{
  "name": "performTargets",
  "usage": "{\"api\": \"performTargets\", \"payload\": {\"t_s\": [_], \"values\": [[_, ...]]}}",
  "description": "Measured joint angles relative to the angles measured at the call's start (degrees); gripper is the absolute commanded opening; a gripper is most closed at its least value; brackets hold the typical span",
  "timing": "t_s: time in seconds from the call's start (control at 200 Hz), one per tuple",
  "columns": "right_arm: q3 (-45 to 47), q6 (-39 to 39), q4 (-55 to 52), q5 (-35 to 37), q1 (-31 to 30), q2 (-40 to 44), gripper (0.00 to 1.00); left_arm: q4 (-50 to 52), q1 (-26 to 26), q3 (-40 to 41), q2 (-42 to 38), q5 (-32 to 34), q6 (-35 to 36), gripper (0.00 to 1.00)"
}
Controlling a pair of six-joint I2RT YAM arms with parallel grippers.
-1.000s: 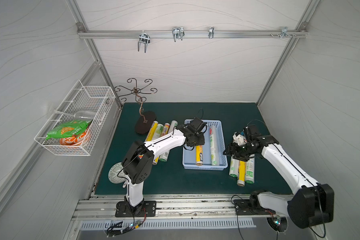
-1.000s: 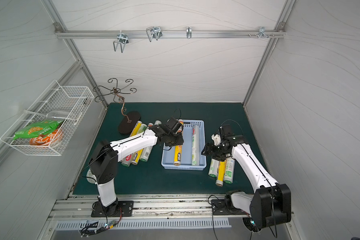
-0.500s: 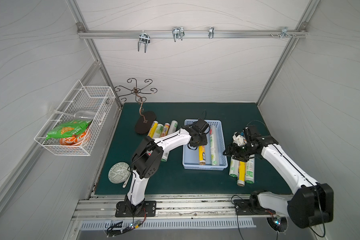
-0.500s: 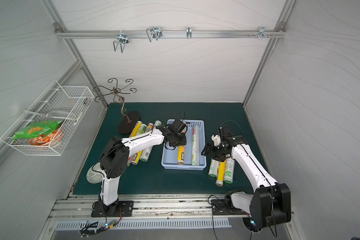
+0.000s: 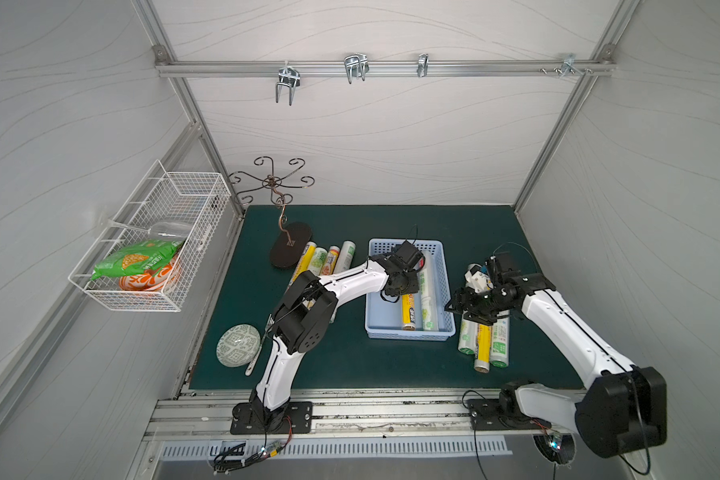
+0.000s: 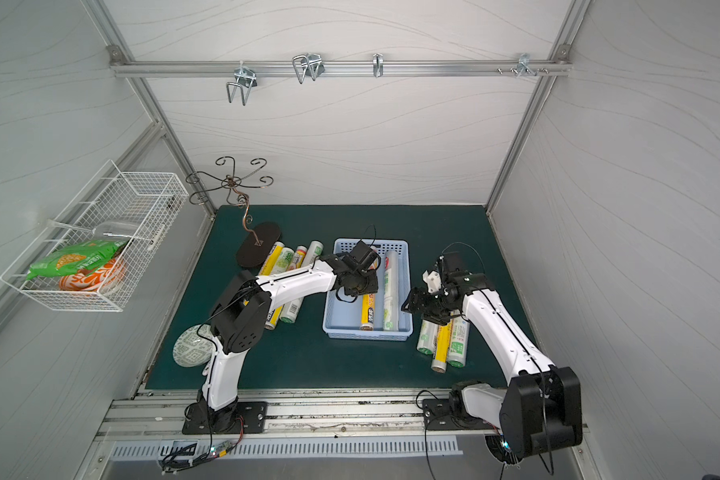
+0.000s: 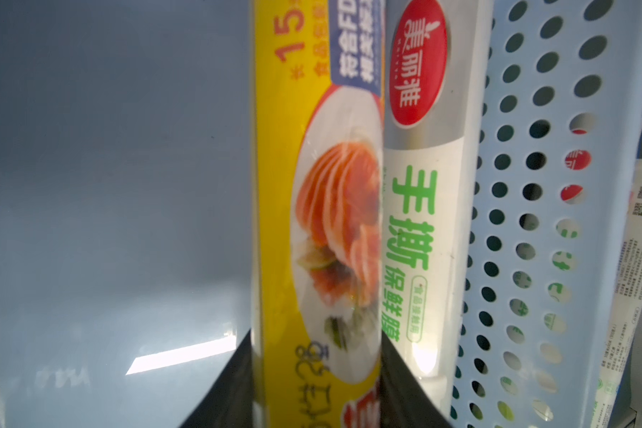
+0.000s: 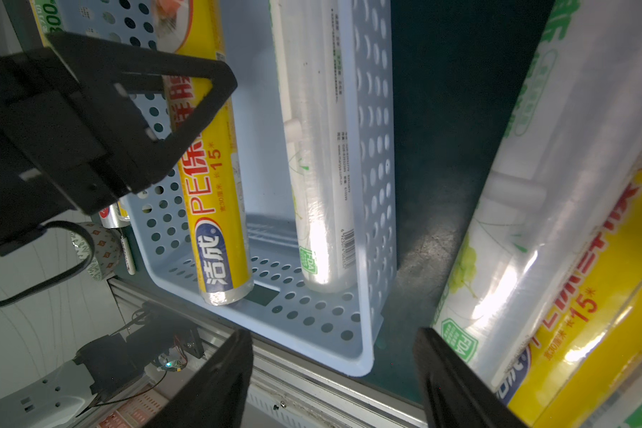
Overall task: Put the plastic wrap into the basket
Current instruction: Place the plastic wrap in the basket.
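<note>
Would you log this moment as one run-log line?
left gripper: shut on yellow roll in basket | right gripper: open, empty, over three loose rolls | basket: white roll inside too

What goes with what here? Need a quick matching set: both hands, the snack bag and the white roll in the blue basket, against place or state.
Things:
1 left hand
2 right hand
3 green snack bag
4 white roll

Place or state:
A in the white wire basket
B open, by the three rolls beside the blue basket
C lying in the blue basket, not gripped
D shut on the yellow roll

Pairs: 1-D, 2-B, 3-A, 4-C
</note>
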State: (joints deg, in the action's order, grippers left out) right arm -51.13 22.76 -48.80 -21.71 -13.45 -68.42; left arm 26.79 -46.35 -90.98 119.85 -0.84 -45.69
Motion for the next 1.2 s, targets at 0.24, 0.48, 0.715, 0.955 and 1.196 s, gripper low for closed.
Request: {"api": "performTargets", "payload": {"t_s": [0.24,0.48,0.715,0.955,1.196], "values": [[0.7,0.4,0.5,0.0,0.0,0.3,0.73,-2.4,-0.5,0.0,1.0,0.2,-0.1,0.28],[0.7,0.4,0.4,0.1,0.0,0.8,0.74,-2.2,-0.9,-1.0,3.0,0.3,0.0,0.42],[0.4,0.3,0.0,1.1,0.0,0.9,0.74,-2.2,-1.2,-1.3,3.0,1.2,0.2,0.58],[-1.7,0.3,-1.3,2.6,0.6,2.0,0.74,-3.0,-1.2,-1.1,2.9,1.9,0.5,0.62],[-3.5,0.1,-2.8,3.8,1.2,2.4,0.76,-7.2,-1.2,5.2,-2.8,1.8,2.0,0.67]]}}
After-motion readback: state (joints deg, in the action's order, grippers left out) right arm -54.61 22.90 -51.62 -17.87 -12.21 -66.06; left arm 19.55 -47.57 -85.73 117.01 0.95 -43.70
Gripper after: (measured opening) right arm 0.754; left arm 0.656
